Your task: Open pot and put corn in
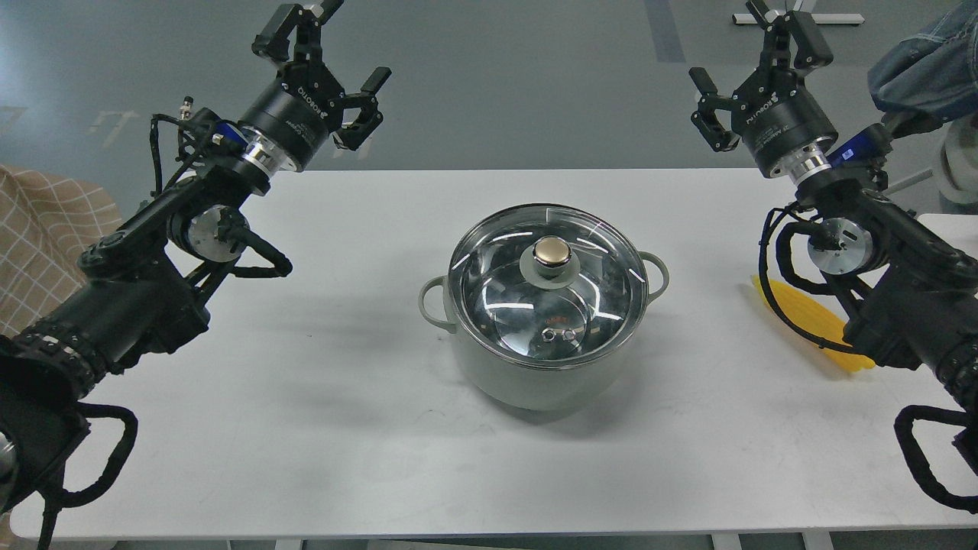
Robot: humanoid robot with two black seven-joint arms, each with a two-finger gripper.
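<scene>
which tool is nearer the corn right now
Right. The right tool is raised above the table's far right side, with the corn lying below it, partly hidden behind that arm. The left tool is raised at the far left, across the pot.

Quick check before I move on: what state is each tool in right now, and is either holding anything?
Left tool: open, empty, raised above the table.
Right tool: open, empty, raised above the table.
</scene>
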